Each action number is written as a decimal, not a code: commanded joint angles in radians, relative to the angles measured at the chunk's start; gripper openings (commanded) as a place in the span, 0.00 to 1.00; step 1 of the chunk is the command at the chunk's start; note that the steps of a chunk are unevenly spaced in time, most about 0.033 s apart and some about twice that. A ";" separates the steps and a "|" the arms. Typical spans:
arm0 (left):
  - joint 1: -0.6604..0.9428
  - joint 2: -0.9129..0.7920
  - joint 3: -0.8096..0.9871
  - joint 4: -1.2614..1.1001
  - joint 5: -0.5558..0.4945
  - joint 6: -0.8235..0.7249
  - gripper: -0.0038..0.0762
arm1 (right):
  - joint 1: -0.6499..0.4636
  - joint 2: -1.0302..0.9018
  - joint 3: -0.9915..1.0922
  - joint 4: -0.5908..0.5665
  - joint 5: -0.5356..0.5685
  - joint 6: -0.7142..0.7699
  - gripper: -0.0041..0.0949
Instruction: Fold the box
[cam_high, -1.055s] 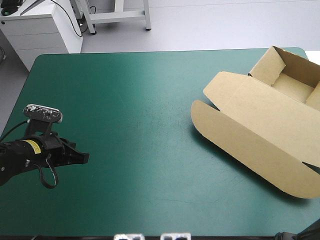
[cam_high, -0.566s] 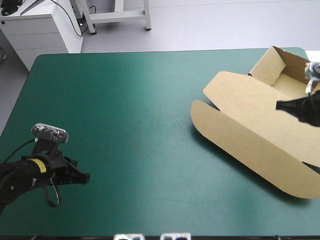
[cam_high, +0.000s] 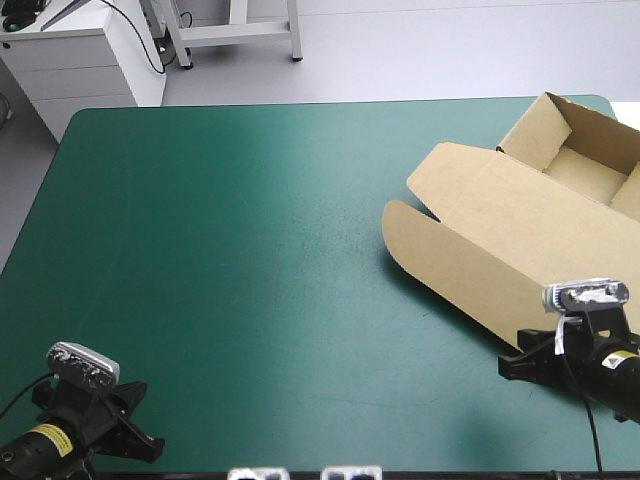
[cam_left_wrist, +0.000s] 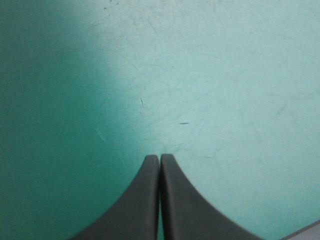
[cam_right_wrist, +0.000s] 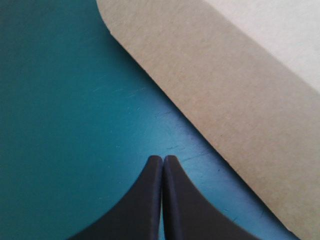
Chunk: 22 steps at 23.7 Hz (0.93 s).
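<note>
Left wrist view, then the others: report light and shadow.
Left wrist view: teal-green cover bright ahead of the shut left pincer, shaded to one side. High view: pale sheen across the cover's middle; thin shadow at the near edge of the box. Right wrist view: the box's farther panel lit paler.

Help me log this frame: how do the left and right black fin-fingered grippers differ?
The left gripper is by the table's near left corner, far from the brown board box; the right gripper is near right, close beside the box's flat lid. Ahead of the left lies only teal-green cover; ahead of the right runs the lid's edge, untouched. Both are shut, holding nothing.
</note>
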 joint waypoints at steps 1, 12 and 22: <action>-0.003 -0.025 0.013 -0.042 -0.068 0.023 0.04 | 0.000 -0.026 0.070 0.049 -0.081 -0.053 0.03; -0.003 -0.037 0.037 -0.037 -0.044 0.011 0.04 | 0.000 -0.115 0.263 -0.037 -0.203 -0.042 0.03; -0.003 -0.037 0.037 -0.037 -0.044 0.011 0.04 | 0.000 -0.115 0.263 -0.020 -0.203 -0.042 0.03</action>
